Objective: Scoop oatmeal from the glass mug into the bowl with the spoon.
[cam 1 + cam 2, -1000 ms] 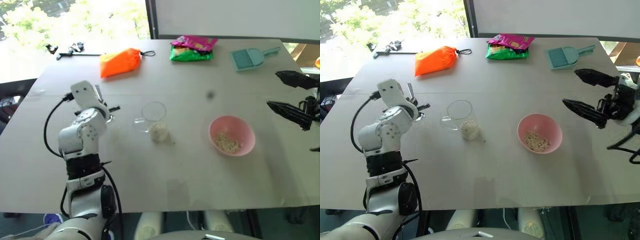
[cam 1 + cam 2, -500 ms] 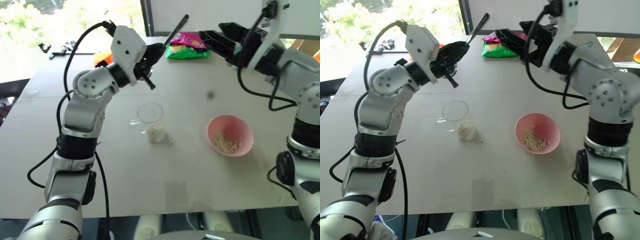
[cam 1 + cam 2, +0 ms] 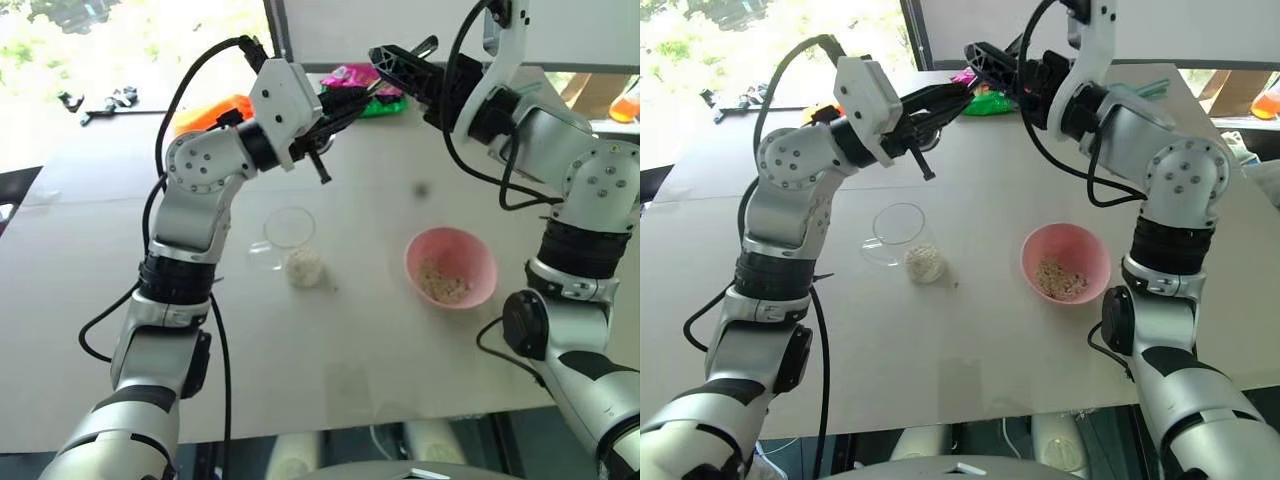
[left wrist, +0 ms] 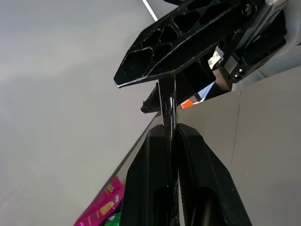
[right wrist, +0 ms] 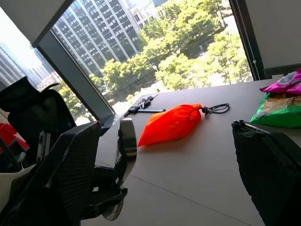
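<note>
High over the far middle of the table, my left gripper (image 3: pixel 352 97) is shut on the spoon (image 4: pixel 167 101). The spoon's handle rises from between its fingers. The handle's far end (image 5: pixel 127 139) stands between the fingers of my right gripper (image 3: pixel 392 68), which is open and faces the left one, not closed on the spoon. Below on the table, the glass mug (image 3: pixel 290 228) stands upright with oatmeal (image 3: pixel 304 268) at its bottom. To its right, the pink bowl (image 3: pixel 450 268) holds some oatmeal (image 3: pixel 443 282).
At the table's far side lie an orange bag (image 5: pixel 174 123) and a pink and green snack packet (image 5: pixel 282 101). Small dark items (image 3: pixel 100 100) lie at the far left, by the window. A teal dustpan handle (image 3: pixel 1152 88) shows behind the right arm.
A second ago both grippers were at the table's sides. Both arms have since risen and swung inward to meet above the table's far middle, the left bringing the spoon. The view has shifted.
</note>
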